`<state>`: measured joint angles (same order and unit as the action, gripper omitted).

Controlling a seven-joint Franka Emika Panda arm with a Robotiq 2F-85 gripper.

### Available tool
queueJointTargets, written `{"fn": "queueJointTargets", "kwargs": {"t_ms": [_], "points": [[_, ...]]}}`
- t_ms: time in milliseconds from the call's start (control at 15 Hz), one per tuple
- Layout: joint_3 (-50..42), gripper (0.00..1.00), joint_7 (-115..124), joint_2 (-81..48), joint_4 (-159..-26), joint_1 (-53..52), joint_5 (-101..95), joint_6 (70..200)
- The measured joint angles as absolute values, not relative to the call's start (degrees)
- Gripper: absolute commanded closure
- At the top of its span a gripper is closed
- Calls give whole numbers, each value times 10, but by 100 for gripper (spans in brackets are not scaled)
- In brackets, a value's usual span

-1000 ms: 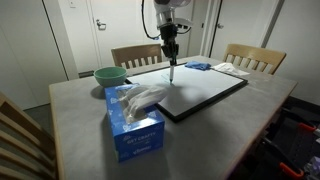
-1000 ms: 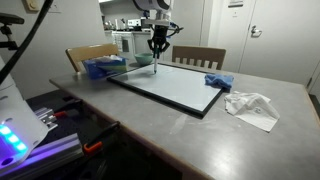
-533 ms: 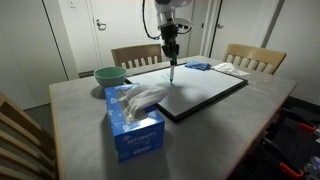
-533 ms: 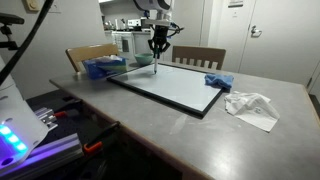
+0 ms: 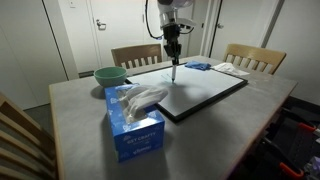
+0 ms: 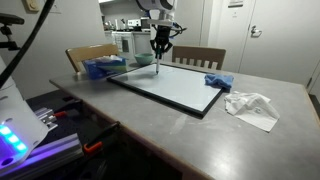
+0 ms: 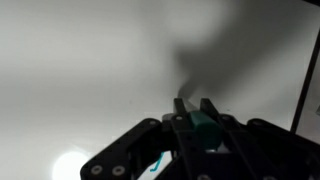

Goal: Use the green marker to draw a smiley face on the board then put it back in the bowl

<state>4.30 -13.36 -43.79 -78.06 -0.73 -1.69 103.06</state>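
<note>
As jaws hold marker, tissue box flanks board.

The robot's pale white-and-grey jointed metal arm has smooth, rounded link housings that catch the room light. Both exterior views show only its lowest segments, the rest cut off by the top of the picture. A thin dark cable curves down alongside it. At the arm's end sits the chunky matte-black two-finger gripper, broad in the body and narrowing to slim tips. In the wrist view its black fingers appear as angular linkage bars with rounded pivots, blurred, with faint pale glints along their edges.
</note>
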Motion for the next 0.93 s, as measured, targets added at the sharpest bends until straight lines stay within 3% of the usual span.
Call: {"fn": "queueJointTargets", "kwargs": {"t_ms": [933], "points": [[40,95,-134,-438,-781,15,-12,1030]]}}
